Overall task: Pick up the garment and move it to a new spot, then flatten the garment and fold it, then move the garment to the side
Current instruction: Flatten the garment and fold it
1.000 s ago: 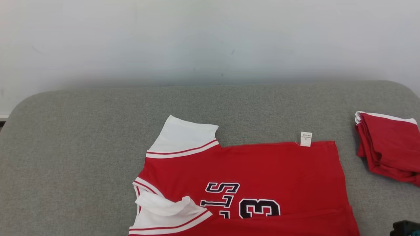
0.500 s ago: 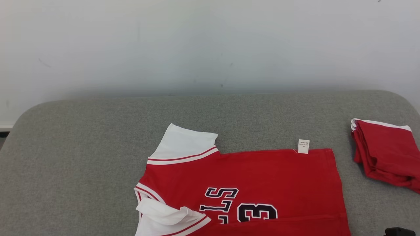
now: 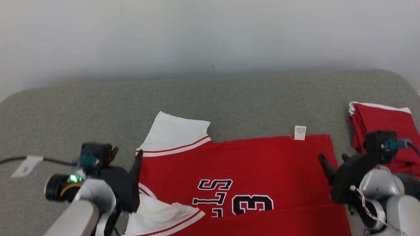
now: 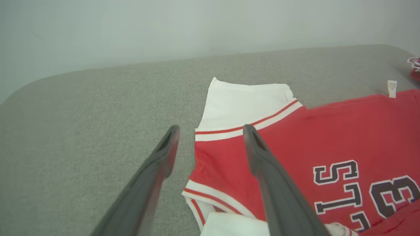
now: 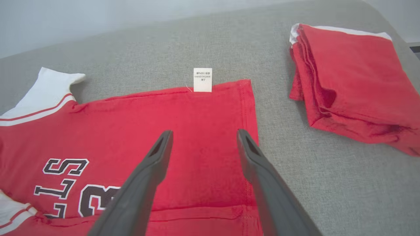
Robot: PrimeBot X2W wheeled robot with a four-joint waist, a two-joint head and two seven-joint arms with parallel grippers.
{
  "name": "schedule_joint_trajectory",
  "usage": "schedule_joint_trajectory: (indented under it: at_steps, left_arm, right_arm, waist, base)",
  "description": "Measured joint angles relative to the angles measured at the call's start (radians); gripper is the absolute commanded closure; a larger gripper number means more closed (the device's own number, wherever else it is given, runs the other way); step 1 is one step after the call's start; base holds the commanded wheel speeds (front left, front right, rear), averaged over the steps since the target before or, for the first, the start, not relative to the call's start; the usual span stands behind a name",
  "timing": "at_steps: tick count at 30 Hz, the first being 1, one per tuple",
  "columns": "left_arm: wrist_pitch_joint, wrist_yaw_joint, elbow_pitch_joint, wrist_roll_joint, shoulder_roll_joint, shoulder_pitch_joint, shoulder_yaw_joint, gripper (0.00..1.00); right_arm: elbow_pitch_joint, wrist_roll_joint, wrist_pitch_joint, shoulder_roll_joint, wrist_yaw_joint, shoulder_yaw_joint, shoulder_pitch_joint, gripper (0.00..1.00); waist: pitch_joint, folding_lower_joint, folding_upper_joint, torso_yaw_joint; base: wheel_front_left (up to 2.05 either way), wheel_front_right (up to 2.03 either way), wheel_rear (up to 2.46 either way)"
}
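Grey fabric-covered counter (image 3: 82, 111), pale wall behind. Since the earlier frame, both arms have entered the head view. The left gripper (image 3: 127, 153) is at the garment's (image 3: 256, 164) sleeve side and the right gripper (image 3: 332, 158) over its hem side, both released, jaws spread. The garment, a red jersey with white sleeves, lies flat mid-counter. A folded red pile (image 3: 384, 124) lies apart at the right.
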Motion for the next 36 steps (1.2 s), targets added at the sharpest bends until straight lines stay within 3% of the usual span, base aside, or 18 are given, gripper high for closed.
schedule_joint_trajectory:
  at_steps: [5, 12, 24, 30, 31, 32, 33, 34, 36]
  left_arm:
    - [0.133, -0.046, 0.12, 0.024, -0.019, -0.282, -0.029, 0.0]
    - [0.235, -0.09, 0.268, 0.044, -0.027, -0.481, -0.052, 0.0]
    - [0.275, -0.088, 0.392, 0.044, -0.022, -0.581, -0.044, 0.0]
    - [0.252, -0.051, 0.421, 0.06, -0.007, -0.598, -0.039, 0.0]
    - [0.252, -0.049, 0.424, 0.064, -0.005, -0.599, -0.04, 0.08]
    - [0.256, -0.049, 0.424, 0.062, -0.005, -0.6, -0.04, 0.37]
    - [0.258, -0.05, 0.423, 0.059, -0.007, -0.6, -0.041, 0.75]
    - [0.268, -0.05, 0.423, 0.06, -0.008, -0.6, -0.046, 1.0]
    - [0.282, -0.054, 0.417, 0.057, -0.013, -0.6, -0.053, 1.0]
  right_arm:
    - [0.065, -0.013, 0.066, 0.0, 0.0, 0.04, -0.223, 0.0]
    - [0.105, -0.014, 0.064, 0.001, 0.0, 0.12, -0.369, 0.0]
    - [0.115, -0.002, 0.022, -0.002, 0.0, 0.156, -0.399, 0.0]
    - [0.112, -0.007, 0.023, -0.014, 0.0, 0.189, -0.418, 0.0]
    - [0.111, -0.006, 0.023, -0.014, 0.0, 0.192, -0.42, 0.0]
    - [0.111, -0.004, 0.023, -0.014, 0.0, 0.194, -0.42, 0.0]
    - [0.111, -0.004, 0.023, -0.015, 0.0, 0.195, -0.42, 0.0]
    - [0.11, -0.003, 0.024, -0.017, 0.0, 0.194, -0.42, 0.0]
    - [0.109, -0.003, 0.029, -0.023, 0.0, 0.192, -0.421, 0.0]
  waist:
    - [0.104, 0.0002, 0.0001, -0.021]
    - [0.239, 0.0003, 0.0001, -0.054]
    - [0.368, 0.0003, 0.0003, -0.128]
    - [0.382, 0.0, 0.0002, -0.162]
    - [0.382, 0.0, 0.0001, -0.166]
    - [0.383, 0.0, 0.0002, -0.169]
    - [0.383, 0.0, 0.0002, -0.17]
    - [0.384, 0.0, 0.0001, -0.17]
    - [0.385, -0.0001, 0.0001, -0.166]
  base:
    - [0.0, 0.0, 0.0]
    - [0.0, 0.0, 0.0]
    - [0.0, 0.0, 0.0]
    - [0.0, 0.0, 0.0]
    - [0.0, 0.0, 0.0]
    - [0.0, 0.0, 0.0]
    - [0.0, 0.0, 0.0]
    - [0.0, 0.0, 0.0]
    - [0.0, 0.0, 0.0]
